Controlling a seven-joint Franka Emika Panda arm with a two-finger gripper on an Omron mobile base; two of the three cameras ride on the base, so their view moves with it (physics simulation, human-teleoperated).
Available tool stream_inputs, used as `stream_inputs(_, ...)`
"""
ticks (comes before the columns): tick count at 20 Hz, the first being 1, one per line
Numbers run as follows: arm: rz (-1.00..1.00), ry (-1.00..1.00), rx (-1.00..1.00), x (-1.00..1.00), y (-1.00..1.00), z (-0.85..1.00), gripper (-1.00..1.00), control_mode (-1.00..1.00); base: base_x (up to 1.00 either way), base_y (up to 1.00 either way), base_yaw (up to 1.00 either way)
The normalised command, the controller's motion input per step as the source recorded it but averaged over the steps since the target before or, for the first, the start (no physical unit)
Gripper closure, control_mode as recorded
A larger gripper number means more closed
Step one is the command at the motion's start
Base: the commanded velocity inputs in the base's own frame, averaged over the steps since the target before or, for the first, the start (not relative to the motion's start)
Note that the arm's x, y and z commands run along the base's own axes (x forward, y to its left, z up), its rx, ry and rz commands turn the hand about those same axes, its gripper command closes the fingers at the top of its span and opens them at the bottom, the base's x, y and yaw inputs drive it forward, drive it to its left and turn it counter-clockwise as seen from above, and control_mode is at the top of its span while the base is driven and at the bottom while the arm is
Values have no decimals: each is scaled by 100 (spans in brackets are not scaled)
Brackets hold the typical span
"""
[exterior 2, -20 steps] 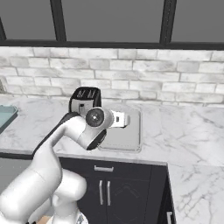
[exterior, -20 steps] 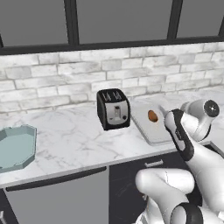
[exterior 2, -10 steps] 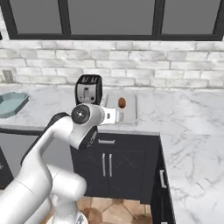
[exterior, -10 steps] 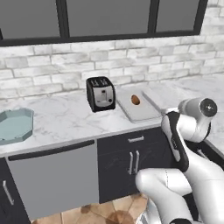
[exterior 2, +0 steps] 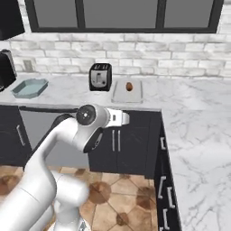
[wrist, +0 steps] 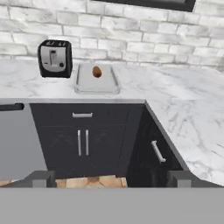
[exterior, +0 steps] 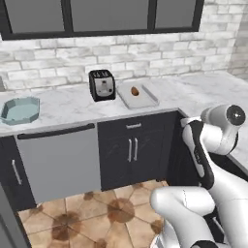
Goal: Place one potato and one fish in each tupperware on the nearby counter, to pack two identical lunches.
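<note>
Backing away, the robot now sees floor tiles and dark cupboards. Its pincer is wide, holding nothing. Farther off on the bench: potato on a tray, toaster, tupperware far left.

The counter is polished white-grey marble, the toaster glossy black with a brushed-metal face.

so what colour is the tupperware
Pale blue-green tupperware, clearest in the left base view.
</note>
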Motion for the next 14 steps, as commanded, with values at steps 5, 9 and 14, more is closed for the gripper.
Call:
stream_inputs(5,0,0,0,0,0,0,-100,100,-100,0,34)
stream_inputs(9,0,0,0,0,0,0,-100,100,-100,7,39)
stream_inputs(14,0,0,0,0,0,0,-100,100,-100,12,40)
